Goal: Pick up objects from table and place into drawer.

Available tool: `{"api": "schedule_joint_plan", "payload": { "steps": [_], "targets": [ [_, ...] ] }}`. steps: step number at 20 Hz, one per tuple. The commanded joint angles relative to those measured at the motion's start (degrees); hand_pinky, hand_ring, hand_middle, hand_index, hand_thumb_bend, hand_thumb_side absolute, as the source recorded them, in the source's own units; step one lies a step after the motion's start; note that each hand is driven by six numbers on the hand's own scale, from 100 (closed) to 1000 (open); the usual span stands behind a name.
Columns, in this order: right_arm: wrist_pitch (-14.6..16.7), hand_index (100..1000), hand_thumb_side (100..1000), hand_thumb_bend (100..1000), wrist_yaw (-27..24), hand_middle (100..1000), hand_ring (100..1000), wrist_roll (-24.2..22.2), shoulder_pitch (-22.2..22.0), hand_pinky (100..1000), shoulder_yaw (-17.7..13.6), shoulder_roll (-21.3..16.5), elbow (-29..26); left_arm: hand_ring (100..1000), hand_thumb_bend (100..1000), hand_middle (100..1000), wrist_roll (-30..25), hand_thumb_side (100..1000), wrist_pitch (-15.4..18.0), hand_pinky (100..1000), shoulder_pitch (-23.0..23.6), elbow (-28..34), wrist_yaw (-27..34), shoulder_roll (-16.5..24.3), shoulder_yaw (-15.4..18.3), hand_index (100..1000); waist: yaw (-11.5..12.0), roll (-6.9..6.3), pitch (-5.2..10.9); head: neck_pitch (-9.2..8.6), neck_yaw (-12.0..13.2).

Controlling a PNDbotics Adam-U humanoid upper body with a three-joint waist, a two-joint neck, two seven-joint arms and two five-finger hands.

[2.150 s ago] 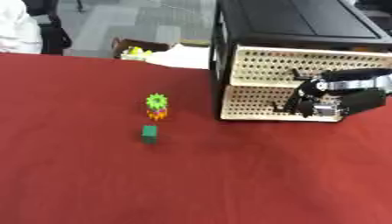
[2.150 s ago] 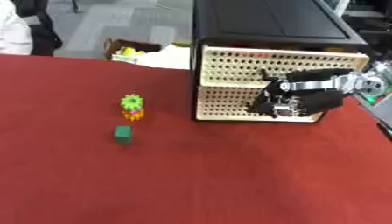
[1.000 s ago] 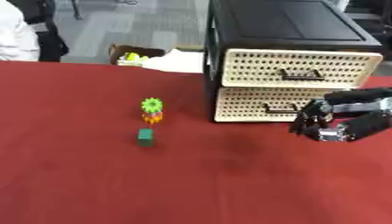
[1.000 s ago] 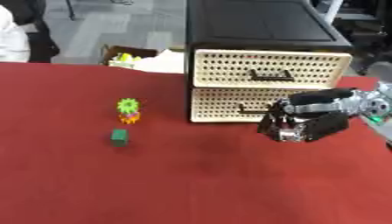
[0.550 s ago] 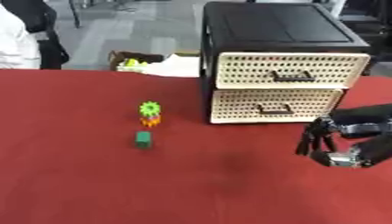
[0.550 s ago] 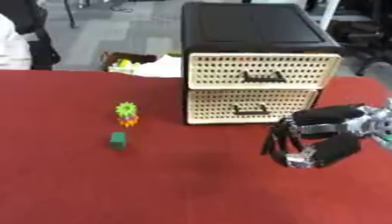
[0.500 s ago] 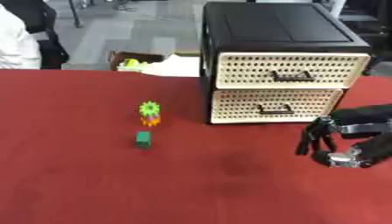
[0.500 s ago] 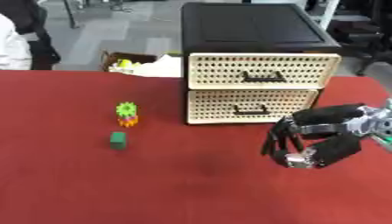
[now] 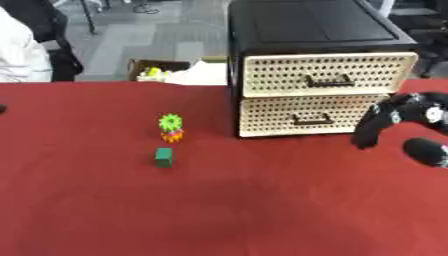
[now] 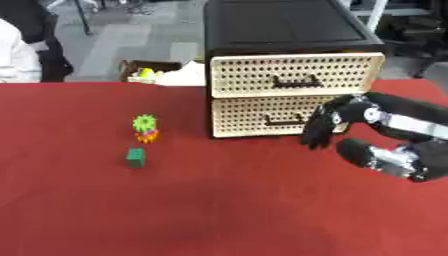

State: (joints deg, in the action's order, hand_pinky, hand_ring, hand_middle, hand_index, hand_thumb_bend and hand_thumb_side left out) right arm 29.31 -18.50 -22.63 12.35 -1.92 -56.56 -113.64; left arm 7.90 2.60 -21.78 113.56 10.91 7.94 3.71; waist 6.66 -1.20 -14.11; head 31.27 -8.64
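Note:
A black drawer unit [image 9: 315, 30] stands at the back right of the red table [image 9: 219, 210], with two beige perforated drawers. The upper drawer [image 9: 328, 75] juts slightly further forward than the lower drawer [image 9: 306, 117]. A green gear stacked on an orange piece [image 9: 171, 127] stands left of the unit. A small green block [image 9: 164, 157] lies just in front of it. My right hand [image 10: 385, 137] hovers at the lower drawer's right end, its fingers [image 10: 317, 131] bent downward and the thumb apart, holding nothing. Only a dark tip of my left hand shows, at the left edge.
Behind the table's far edge sits a cardboard box [image 9: 162, 72] with yellow things and white paper. A person in white [image 9: 17, 55] stands at the far left.
My right hand has come off the lower drawer's front, dropped toward the lower right, then risen beside the drawer's right end. The camera has shifted; the gear and block lie as before.

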Motion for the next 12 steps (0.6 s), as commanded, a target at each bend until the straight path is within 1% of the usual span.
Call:
{"api": "schedule_joint_plan", "payload": {
  "steps": [1,3,5,7,10,12],
  "targets": [
    [3.0,815,1000,100,-6.2,708,663,5.9,0.3,599,-1.8,2.3,-1.0,616,100,609,0.2,999,0.4,611,-0.5,1.0,0.1,0.4,0.4,798,-0.2,-0.06,1.22,0.54,0.4],
    [3.9,819,1000,100,-9.5,717,670,9.7,0.6,604,-2.3,5.0,-1.0,616,100,609,0.2,998,0.5,610,-0.4,1.0,0.1,0.3,0.5,798,-0.4,-0.27,1.33,0.64,0.5],
    [4.9,824,1000,100,-11.6,714,664,13.2,0.8,598,-2.8,7.3,-1.0,617,100,609,0.3,995,0.6,610,-0.3,1.0,0.1,0.3,0.5,798,-0.5,-0.44,1.45,0.69,0.6],
    [6.1,825,1000,100,-12.5,710,664,16.2,0.8,602,-3.0,9.4,-1.0,617,100,609,0.4,992,0.8,610,-0.3,1.0,0.0,0.3,0.6,798,-0.5,-0.56,1.58,0.70,0.7],
    [8.6,831,1000,100,-13.2,734,679,20.3,1.0,614,-3.0,12.1,-1.0,618,100,611,0.4,987,1.1,609,-0.3,1.0,-0.1,0.4,0.7,798,-0.6,-0.66,1.80,0.87,0.9],
    [9.5,836,1000,100,-13.5,746,689,22.6,0.9,623,-2.8,14.0,-1.0,620,100,612,0.4,980,1.4,609,-0.3,1.0,-0.2,0.4,0.8,800,-0.8,-0.74,1.94,1.09,1.0]
  ]
}}
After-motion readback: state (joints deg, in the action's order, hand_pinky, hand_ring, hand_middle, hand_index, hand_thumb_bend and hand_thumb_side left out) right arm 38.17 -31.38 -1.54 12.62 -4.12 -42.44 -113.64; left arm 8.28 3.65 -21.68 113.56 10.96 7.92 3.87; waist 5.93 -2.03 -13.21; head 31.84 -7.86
